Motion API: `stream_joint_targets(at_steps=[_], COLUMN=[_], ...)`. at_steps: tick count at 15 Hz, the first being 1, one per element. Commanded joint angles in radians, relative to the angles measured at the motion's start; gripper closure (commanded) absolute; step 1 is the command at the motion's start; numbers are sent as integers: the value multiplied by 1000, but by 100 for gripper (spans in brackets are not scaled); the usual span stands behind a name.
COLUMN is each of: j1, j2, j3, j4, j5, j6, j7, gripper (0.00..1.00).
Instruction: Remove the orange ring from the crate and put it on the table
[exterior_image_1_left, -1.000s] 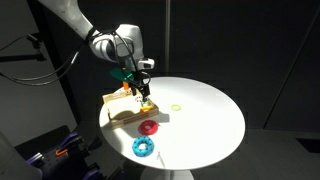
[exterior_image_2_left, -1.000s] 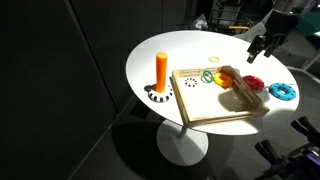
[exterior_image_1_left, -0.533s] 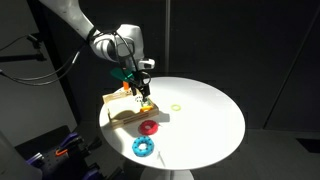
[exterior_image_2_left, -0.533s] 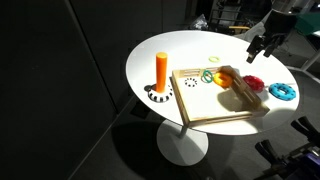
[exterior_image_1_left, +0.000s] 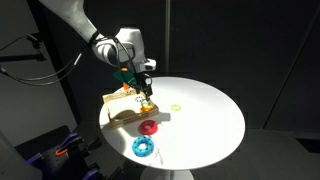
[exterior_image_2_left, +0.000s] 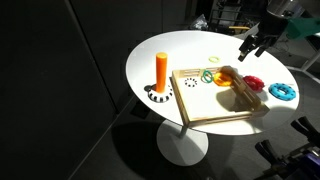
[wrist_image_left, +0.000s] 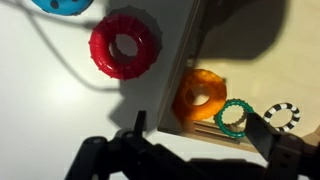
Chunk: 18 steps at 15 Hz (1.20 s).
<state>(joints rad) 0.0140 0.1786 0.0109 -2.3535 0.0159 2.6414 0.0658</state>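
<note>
The orange ring (wrist_image_left: 203, 95) lies inside the crate (wrist_image_left: 250, 50), in a corner against its wall; it also shows in both exterior views (exterior_image_1_left: 146, 105) (exterior_image_2_left: 224, 78). The crate (exterior_image_1_left: 122, 110) (exterior_image_2_left: 215, 105) sits on the white table (exterior_image_1_left: 200, 115) (exterior_image_2_left: 165, 45) (wrist_image_left: 40, 95). My gripper (wrist_image_left: 200, 132) is open and empty. It hovers above the crate with its fingers on either side of the orange ring and not touching it. The gripper also shows in both exterior views (exterior_image_1_left: 141, 90) (exterior_image_2_left: 253, 46).
A red ring (wrist_image_left: 124, 45) (exterior_image_1_left: 149, 127) (exterior_image_2_left: 255, 83) and a blue ring (wrist_image_left: 65, 5) (exterior_image_1_left: 143, 147) (exterior_image_2_left: 282, 92) lie on the table beside the crate. A green ring (wrist_image_left: 235, 116) and a black-and-white ring (wrist_image_left: 283, 113) lie in the crate. An orange cylinder (exterior_image_2_left: 162, 72) stands nearby. A thin yellow-green ring (exterior_image_1_left: 177, 106) lies farther off.
The gripper has shifted slightly toward the crate's corner over the orange ring. The rings and the crate have not moved.
</note>
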Motion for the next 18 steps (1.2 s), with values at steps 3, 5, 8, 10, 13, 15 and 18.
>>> stream_joint_targets(at_steps=[3, 5, 8, 10, 13, 15, 18], j1=[-17, -22, -13, -4, 2, 2, -3], j2=[85, 117, 173, 209, 260, 292, 333], j3=[62, 89, 100, 92, 83, 83, 94], j4=[37, 52, 81, 102, 135, 154, 180], j5=[148, 187, 168, 135, 92, 73, 66], j6=[83, 90, 95, 94, 93, 104, 128], j7=[-113, -151, -175, -175, -171, -171, -177], gripper=[0, 0, 0, 0, 0, 0, 0])
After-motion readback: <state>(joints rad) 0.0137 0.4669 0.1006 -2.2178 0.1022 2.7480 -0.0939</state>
